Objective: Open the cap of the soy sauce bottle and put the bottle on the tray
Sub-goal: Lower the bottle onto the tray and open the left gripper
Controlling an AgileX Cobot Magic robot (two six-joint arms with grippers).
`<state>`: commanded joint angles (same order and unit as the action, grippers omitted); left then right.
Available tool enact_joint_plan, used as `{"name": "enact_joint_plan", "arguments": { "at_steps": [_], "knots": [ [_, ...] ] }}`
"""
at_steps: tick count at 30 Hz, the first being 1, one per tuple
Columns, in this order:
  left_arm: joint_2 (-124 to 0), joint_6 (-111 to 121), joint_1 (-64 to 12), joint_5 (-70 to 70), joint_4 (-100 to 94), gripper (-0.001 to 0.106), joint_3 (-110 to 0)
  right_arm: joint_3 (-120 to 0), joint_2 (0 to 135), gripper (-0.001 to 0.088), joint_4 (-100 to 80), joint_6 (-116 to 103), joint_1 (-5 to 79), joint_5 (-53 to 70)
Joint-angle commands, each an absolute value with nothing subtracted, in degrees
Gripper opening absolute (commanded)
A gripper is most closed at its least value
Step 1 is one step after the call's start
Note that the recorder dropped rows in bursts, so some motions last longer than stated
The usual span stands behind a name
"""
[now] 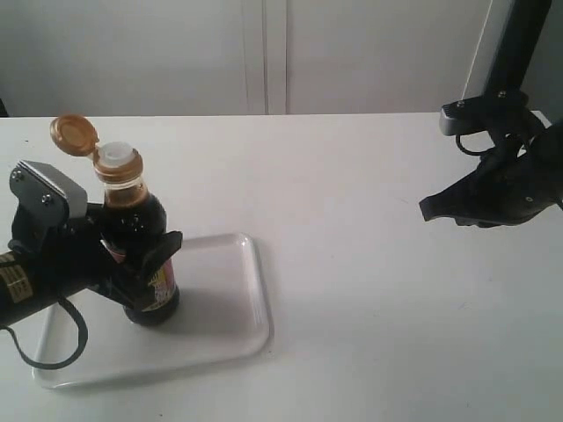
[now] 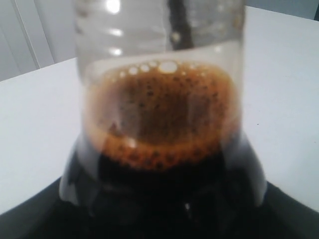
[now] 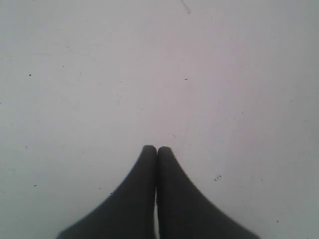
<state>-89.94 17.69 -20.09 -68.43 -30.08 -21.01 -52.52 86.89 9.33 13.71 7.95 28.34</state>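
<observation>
Your left gripper (image 1: 132, 264) is pinching the bottle (image 1: 141, 233) on the tray (image 1: 237, 290) near the bench's front-left corner, cap (image 1: 74, 134) open; tilting risks spilling. Right gripper (image 3: 157, 152) is pressed together.

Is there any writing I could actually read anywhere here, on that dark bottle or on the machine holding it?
Soy sauce bottle label: coloured print shows low on its side, mostly hidden behind the left gripper and too small and blurred to read.
Left arm: a yellowish sticker with dark marks, too small to read.
Cap, tray, right gripper: no writing visible.
Nothing can be quoted.
</observation>
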Motion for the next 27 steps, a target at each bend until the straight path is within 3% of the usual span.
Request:
{"name": "enact_joint_plan", "arguments": {
  "at_steps": [7,12,27],
  "knots": [
    [-89.9,17.7,-20.1,-67.9,-28.2,0.073,-18.4,-52.5,86.9,0.0,9.3,13.7,8.0,28.3],
    [-89.9,18.7,-20.1,-67.9,-27.7,0.09,-17.7,-52.5,86.9,0.0,9.3,13.7,8.0,28.5],
    [-83.0,19.4,-20.1,-63.8,-27.8,0.095,-17.7,-52.5,86.9,0.0,9.4,13.7,8.0,28.5]
  ]
}}
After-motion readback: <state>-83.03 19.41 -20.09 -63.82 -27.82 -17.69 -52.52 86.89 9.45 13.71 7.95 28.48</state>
